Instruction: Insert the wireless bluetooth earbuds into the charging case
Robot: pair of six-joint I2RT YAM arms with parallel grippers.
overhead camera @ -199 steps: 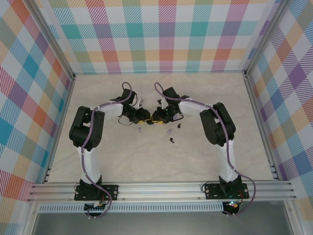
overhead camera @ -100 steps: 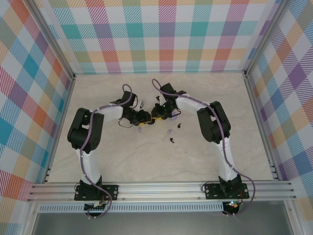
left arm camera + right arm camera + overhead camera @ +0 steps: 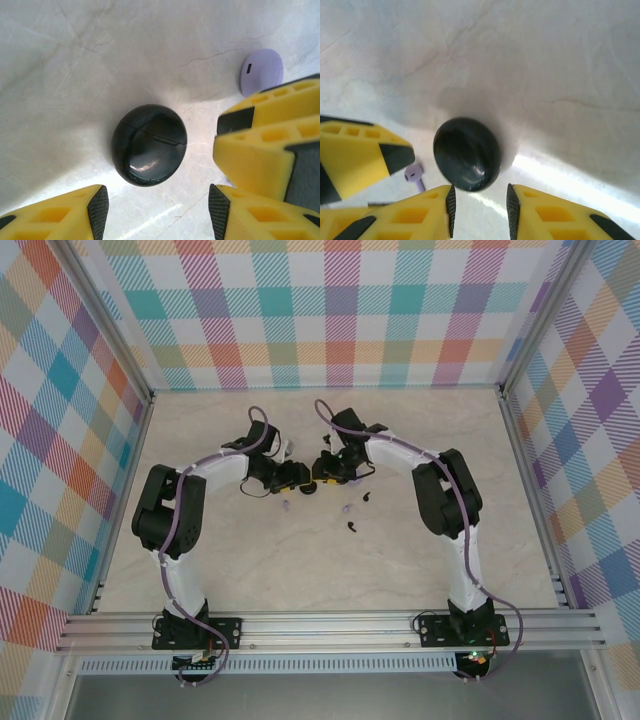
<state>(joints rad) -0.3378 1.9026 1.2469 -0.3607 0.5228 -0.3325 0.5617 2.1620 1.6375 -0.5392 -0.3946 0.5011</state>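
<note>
Top view: the left gripper (image 3: 297,478) and the right gripper (image 3: 322,472) meet nose to nose at the middle of the table (image 3: 230,570). Both arms reach in with elbows bowed outward. The loose black earbuds (image 3: 352,528) and lilac earbuds (image 3: 287,506) lie on the table near the fingers, between 4 and 7 o'clock of that meeting point.

Left wrist view: the black charging case (image 3: 149,145) sits at 12 o'clock of the left gripper (image 3: 155,207), just ahead of the tips and centred on the gap. The jaws stand wider than the case and hold nothing. The case looks shut, its seam running from about 10 to 4 o'clock. A lilac charging case (image 3: 261,71) lies at 2 o'clock, and the right gripper's yellow fingers crowd in from 3 o'clock.

Right wrist view: the same black case (image 3: 466,153) lies at about 11 o'clock of the right gripper (image 3: 481,205), very near the tips. These jaws are parted only a little, narrower than the case, with nothing between them. One lilac earbud (image 3: 415,174) lies at 9 o'clock of the case, beside the left gripper's finger.

Judging by this, the left gripper is better placed to clasp the case. The lid must be opened before any earbud can go in.
</note>
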